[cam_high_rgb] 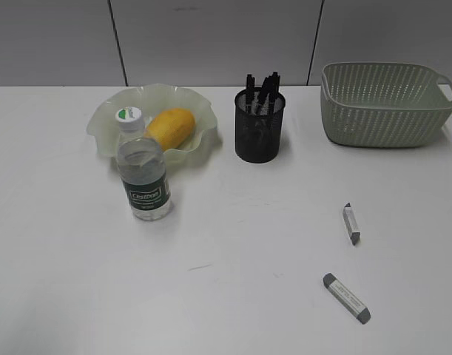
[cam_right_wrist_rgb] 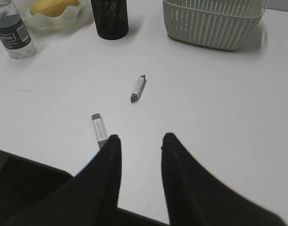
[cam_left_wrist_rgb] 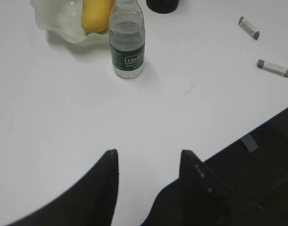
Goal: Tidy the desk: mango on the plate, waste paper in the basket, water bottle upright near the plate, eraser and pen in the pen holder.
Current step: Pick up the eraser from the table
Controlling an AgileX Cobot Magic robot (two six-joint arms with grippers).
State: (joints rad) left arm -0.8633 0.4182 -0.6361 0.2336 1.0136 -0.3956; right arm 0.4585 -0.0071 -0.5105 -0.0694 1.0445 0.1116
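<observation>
Lying flat on the bare white desk [cam_high_rgb: 78, 281] are the two things the task still seems to want moved: two small grey-tipped erasers, one [cam_high_rgb: 351, 222] at about four o'clock from the pen holder [cam_high_rgb: 259, 126] and the other [cam_high_rgb: 346, 297] nearer the front edge, at about six o'clock from the first. The mango [cam_high_rgb: 170, 127] already sits on the plate [cam_high_rgb: 107, 126], the water bottle [cam_high_rgb: 143, 175] stands upright just beside the plate at its six o'clock, and the pen holder already bristles with dark pens; the basket [cam_high_rgb: 385, 103] stands at three o'clock from the holder, and no waste paper shows. Each eraser looks light, short and stiff, a slim bar in a paper sleeve, so it should not crush, but it lies low against the desk and could skid or pivot if nudged at one end. My judgement is to pinch it across its narrow width at the middle of the sleeve. The right pincer [cam_right_wrist_rgb: 140, 137] hovers released and empty high above the desk, well short of the nearer eraser, which lies at its ten o'clock; the left pincer [cam_left_wrist_rgb: 149, 153] hangs parted and empty over bare desk, well apart from the bottle
</observation>
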